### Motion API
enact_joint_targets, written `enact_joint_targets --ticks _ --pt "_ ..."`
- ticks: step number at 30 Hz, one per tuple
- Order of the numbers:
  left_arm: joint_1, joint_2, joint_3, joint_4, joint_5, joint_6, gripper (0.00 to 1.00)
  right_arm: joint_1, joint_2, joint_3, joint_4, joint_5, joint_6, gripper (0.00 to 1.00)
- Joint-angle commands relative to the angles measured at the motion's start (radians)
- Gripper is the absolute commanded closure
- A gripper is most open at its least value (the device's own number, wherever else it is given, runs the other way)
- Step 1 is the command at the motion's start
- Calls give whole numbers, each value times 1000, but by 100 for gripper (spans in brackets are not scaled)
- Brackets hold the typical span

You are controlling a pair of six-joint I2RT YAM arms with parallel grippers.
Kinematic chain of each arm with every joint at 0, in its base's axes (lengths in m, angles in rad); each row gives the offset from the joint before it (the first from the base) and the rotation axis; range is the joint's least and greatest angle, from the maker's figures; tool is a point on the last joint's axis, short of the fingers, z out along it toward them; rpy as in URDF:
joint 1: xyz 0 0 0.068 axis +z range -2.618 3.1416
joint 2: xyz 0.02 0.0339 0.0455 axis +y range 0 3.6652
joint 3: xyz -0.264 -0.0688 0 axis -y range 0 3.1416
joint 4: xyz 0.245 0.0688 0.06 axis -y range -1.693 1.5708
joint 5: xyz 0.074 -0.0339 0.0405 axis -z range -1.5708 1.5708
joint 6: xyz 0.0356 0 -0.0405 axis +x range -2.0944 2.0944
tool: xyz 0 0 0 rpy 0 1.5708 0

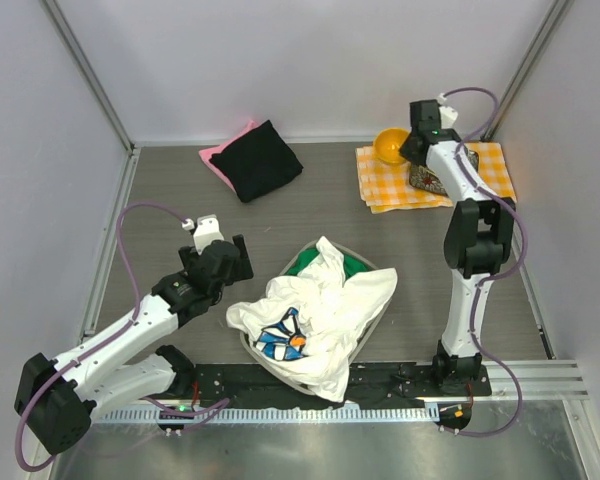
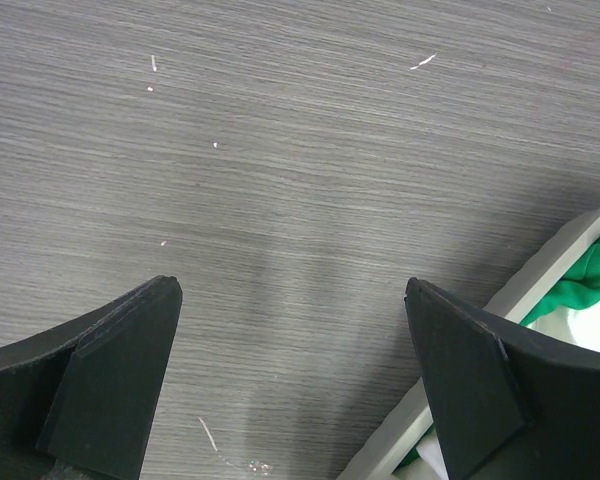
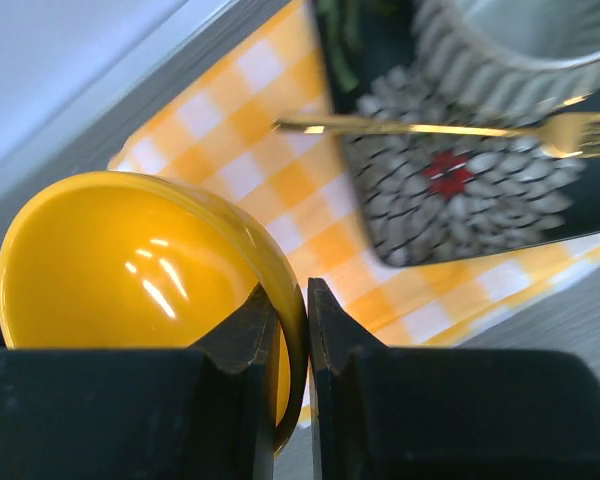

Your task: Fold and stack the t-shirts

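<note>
A white daisy-print t-shirt [image 1: 320, 310] lies crumpled over a basket [image 1: 280, 368], with a green t-shirt [image 1: 352, 264] showing under it. A folded black t-shirt [image 1: 263, 160] lies on a pink one [image 1: 217, 155] at the back left. My left gripper [image 1: 242, 262] hangs open over bare table [image 2: 280, 150], just left of the basket rim [image 2: 540, 280] and the green t-shirt [image 2: 590, 280]. My right gripper [image 1: 408, 150] is at the back right, shut on the rim of a yellow bowl [image 3: 120, 260].
An orange-and-white checked cloth [image 1: 390, 185] lies at the back right beneath the raised yellow bowl [image 1: 389, 145]. On the checked cloth [image 3: 280, 150] rest a dark patterned plate [image 3: 460, 190], a gold fork [image 3: 430, 128] and a ribbed cup [image 3: 520, 40]. Walls enclose the table.
</note>
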State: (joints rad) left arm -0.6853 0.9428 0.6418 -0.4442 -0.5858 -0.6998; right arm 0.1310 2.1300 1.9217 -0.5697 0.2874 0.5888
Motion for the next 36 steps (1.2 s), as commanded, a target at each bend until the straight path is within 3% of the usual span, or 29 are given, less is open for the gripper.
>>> enact_joint_targets --ticks 1,6,15,36 --pt "3 -21 -10 47 -19 -3 0 -56 -76 5 -7 41 36 99" --pt "1 -21 -7 44 -16 -1 0 -103 -56 16 -9 50 25 99" --pt "3 -4 -5 48 -25 2 0 -100 -21 -64 63 -119 51 99" --pt "1 -10 -8 25 -45 -4 0 -94 136 -7 126 -45 25 99"
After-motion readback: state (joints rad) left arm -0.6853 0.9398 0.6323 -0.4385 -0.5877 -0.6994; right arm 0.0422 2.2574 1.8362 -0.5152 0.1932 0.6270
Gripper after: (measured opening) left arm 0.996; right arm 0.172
